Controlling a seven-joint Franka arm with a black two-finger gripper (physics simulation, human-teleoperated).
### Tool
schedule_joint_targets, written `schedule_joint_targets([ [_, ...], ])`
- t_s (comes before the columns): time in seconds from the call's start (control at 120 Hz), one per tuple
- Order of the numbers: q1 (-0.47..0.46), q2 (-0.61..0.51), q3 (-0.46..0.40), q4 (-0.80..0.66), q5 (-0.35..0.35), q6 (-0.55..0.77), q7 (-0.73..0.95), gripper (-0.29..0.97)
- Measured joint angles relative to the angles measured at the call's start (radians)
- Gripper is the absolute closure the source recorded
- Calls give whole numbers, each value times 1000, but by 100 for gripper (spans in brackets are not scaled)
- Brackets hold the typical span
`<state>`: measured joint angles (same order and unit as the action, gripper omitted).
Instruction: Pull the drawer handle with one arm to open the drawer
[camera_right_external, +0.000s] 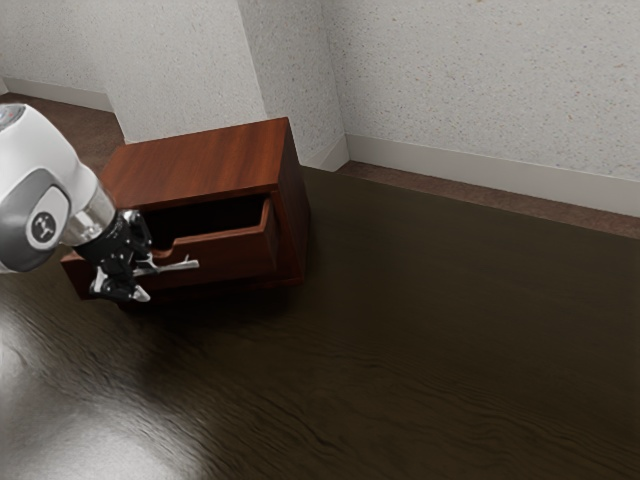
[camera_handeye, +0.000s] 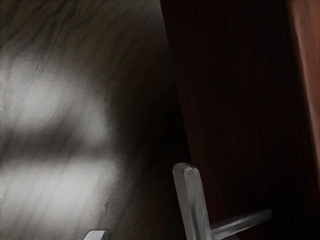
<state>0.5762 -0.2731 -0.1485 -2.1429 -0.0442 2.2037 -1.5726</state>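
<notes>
Exterior view, items for your check.

1. Gripper (camera_right_external: 128, 282), one, black, at the exterior view's left, low at the front of the drawer. It sits right at the near end of the handle. Whether it is clenched on the bar or released, you cannot tell from here.
2. Arm (camera_right_external: 30, 190), one, white, entering from the exterior view's left edge. Its grey cap (camera_right_external: 42, 225) carries one small white mark, too small for you to read.
3. Cabinet (camera_right_external: 205, 160), one, reddish-brown wood, in the upper left of the frame, standing on the tabletop (camera_right_external: 400, 350).
4. Drawer (camera_right_external: 225, 250), one, of the same wood. It stands pulled part-way out of the cabinet, with a dark gap open above its front.
5. Handle (camera_right_external: 175, 267), one, a silver bar on the drawer front, running from the gripper toward the exterior view's right.
6. Tabletop, dark glossy wood, with a pale wall (camera_right_external: 480, 70) and a light skirting board (camera_right_external: 500, 170) behind.

Wrist view, the same items close up: the handle (camera_handeye: 192, 205) as a pale bar with one post joining it to the dark drawer (camera_handeye: 240, 100), and the tabletop (camera_handeye: 75, 100) beside it.
</notes>
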Motion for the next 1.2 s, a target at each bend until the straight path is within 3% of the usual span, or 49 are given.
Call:
schedule_joint_targets([
  [1.2,-5,-233,-29,-200,-59,0,-1,46],
])
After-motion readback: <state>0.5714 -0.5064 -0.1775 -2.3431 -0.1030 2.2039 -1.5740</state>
